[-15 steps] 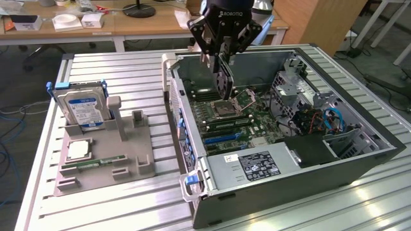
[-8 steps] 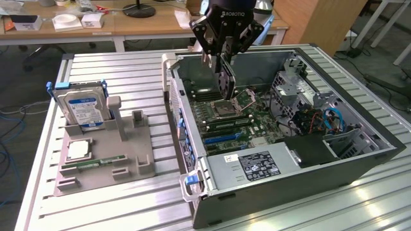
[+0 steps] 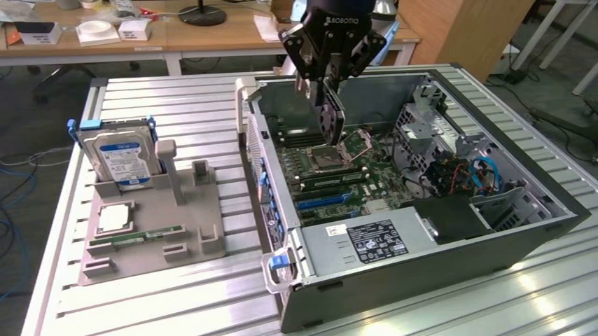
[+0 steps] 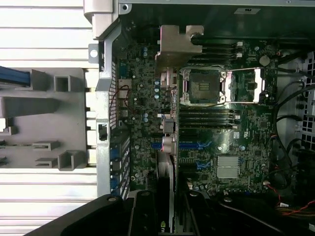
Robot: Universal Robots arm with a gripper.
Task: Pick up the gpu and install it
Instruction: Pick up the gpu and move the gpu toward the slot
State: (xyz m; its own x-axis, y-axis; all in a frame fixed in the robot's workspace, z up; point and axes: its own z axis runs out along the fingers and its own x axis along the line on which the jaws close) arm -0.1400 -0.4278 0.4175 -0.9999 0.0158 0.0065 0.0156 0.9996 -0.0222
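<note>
My gripper (image 3: 323, 82) hangs over the open computer case (image 3: 523, 231), shut on the gpu (image 3: 331, 119). The card hangs on edge below the fingers, above the motherboard (image 3: 351, 175) near the CPU socket (image 3: 338, 149). In the wrist view the gpu (image 4: 167, 167) is seen edge-on between my fingers (image 4: 143, 216), with its metal bracket (image 4: 178, 44) at the far end, over the board beside the CPU socket (image 4: 202, 86). Blue expansion slots (image 4: 189, 146) lie under the card's line. It is apart from the board.
A grey holder tray (image 3: 192, 231) stands at the exterior view's left of the case. It carries a blue-labelled hard drive (image 3: 117, 157), a RAM stick (image 3: 140, 236) and a CPU chip (image 3: 112, 218). Inside the case are a power supply (image 3: 369, 241), drive cages and cables (image 3: 472, 171).
</note>
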